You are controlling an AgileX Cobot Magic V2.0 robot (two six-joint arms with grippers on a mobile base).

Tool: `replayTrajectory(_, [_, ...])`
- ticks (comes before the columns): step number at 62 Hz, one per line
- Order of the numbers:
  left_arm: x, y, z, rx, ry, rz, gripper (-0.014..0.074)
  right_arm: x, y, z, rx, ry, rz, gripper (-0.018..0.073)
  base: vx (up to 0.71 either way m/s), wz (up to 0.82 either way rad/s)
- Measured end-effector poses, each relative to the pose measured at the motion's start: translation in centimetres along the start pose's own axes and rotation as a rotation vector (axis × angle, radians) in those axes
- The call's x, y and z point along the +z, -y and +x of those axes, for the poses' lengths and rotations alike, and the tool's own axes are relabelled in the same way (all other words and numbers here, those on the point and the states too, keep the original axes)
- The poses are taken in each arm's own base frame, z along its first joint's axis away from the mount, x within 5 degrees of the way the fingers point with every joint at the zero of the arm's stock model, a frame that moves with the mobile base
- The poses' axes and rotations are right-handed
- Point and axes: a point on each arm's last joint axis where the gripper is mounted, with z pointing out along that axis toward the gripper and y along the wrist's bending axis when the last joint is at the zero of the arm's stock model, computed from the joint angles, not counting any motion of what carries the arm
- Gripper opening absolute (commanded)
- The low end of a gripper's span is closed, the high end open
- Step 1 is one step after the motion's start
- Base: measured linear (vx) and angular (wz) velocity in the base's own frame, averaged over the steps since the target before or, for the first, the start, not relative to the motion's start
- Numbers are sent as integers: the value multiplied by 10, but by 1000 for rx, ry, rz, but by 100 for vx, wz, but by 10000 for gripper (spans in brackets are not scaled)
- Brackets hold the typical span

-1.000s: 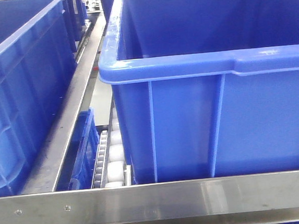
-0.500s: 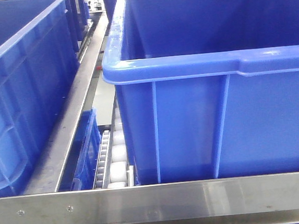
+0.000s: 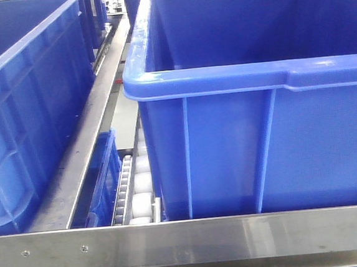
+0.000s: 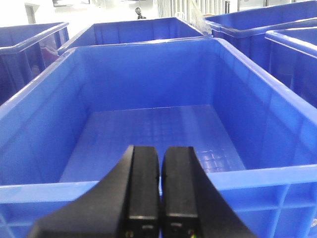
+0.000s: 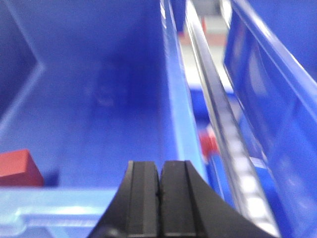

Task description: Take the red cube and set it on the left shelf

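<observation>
Two dark-blue crates fill the front view: a large crate on the right and a second crate on the left, both resting on the left shelf, whose brushed steel front rail runs across the bottom of that view. White rollers lie in the track between the two crates, beside a steel divider rail running back into the rack. Red cube: seen only in the right wrist view, lying on the floor of a blue crate, at the lower left edge, near the crate's front wall. Right gripper: black fingers pressed together with nothing between them, positioned at the crate's near rim, to the right of the cube and apart from it. A small red patch shows outside that crate, by the roller track; too blurred to identify. Left gripper: fingers close together with a thin gap, holding nothing, at the near rim of a separate blue crate with a smooth floor.
</observation>
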Motion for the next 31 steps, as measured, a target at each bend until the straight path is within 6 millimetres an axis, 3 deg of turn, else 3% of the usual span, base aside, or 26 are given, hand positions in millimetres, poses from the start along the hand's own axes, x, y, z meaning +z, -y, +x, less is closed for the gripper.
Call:
replayTrajectory(12, [0, 0, 0, 0, 0, 0, 106, -8, 1, 36, 0, 46, -7, 54, 0, 0])
replayTrajectory(31, [0, 0, 0, 0, 0, 0, 106, -8, 1, 38, 2, 45, -7, 54, 0, 0])
